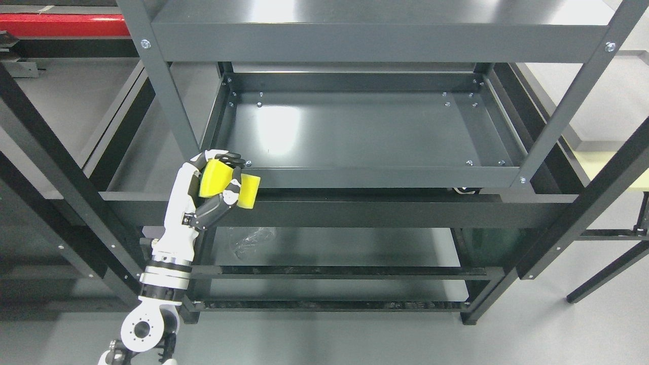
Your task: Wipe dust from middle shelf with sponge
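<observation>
My left hand (219, 178) is shut on a yellow sponge (228, 186) and holds it just outside the front left corner of the dark grey middle shelf (355, 132). The sponge sits in front of the shelf's front rim (375, 177), level with it. The tray-like shelf surface shows a bright light reflection on its left half. My left arm rises from the lower left. My right arm is not in view.
The top shelf (375, 35) overhangs the middle one. Dark upright posts (167, 86) stand at the corners, one right behind my hand. A lower shelf (329, 248) holds a clear plastic wrapper (251, 239). Another rack (45, 167) stands to the left.
</observation>
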{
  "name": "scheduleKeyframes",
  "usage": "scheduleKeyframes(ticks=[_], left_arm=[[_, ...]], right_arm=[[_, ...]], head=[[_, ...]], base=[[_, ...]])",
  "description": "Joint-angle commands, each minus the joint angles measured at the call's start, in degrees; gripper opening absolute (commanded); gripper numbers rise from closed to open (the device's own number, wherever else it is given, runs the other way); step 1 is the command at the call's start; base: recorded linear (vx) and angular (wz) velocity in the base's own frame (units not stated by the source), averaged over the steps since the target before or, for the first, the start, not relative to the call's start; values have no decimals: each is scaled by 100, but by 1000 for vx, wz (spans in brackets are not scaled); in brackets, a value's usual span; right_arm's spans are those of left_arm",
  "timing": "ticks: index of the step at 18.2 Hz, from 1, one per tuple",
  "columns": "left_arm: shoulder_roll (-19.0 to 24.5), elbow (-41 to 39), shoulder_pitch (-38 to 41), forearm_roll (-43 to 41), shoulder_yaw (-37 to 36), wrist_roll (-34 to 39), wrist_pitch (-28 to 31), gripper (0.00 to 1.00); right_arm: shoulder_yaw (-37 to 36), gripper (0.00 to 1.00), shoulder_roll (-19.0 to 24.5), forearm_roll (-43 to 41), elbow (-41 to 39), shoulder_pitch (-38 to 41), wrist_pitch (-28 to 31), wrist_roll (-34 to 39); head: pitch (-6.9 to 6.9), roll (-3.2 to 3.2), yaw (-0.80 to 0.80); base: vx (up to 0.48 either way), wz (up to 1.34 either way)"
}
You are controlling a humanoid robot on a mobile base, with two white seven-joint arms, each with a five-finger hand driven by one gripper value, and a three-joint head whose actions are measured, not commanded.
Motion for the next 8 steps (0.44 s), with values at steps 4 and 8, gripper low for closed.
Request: scheduleKeyframes(ticks=[4, 8], left_arm=[[86, -181, 251, 158, 201, -18, -16, 12], [86, -181, 304, 220, 219, -18, -7, 12]], right_arm=[[0, 100, -100, 0, -100, 0, 419, 5], [0, 100, -100, 0, -100, 0, 419, 5]], head=[[0, 0, 0], [0, 0, 0]], base=[[-4, 41], [9, 9]])
